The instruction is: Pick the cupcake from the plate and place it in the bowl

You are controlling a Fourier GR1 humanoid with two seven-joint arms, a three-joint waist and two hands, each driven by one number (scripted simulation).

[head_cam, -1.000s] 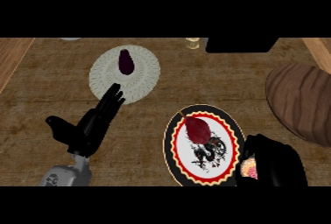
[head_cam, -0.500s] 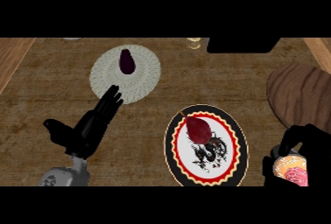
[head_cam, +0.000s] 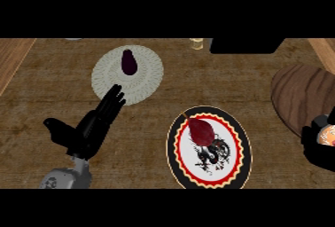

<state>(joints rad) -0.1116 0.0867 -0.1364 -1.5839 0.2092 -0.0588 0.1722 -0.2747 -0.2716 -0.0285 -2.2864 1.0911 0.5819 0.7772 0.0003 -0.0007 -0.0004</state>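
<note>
Wooden counter top (head_cam: 163, 115): the right hand (head_cam: 319, 148), curled round the cupcake (head_cam: 326, 136), has moved up from the plate (head_cam: 208, 177) to the bowl (head_cam: 302, 95), so dropping comes next.

We see the right hand (head_cam: 319, 150) cut by the picture's edge, fingers curled over most of the cupcake (head_cam: 325, 136); beyond it, the bowl (head_cam: 302, 95) partly cropped

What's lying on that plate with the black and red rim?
On the plate with the black and red rim lies one dark red pointed item, over a black drawing on its white centre. No cupcake is on it; something pink and cream shows in the right robot hand, mostly covered.
</note>
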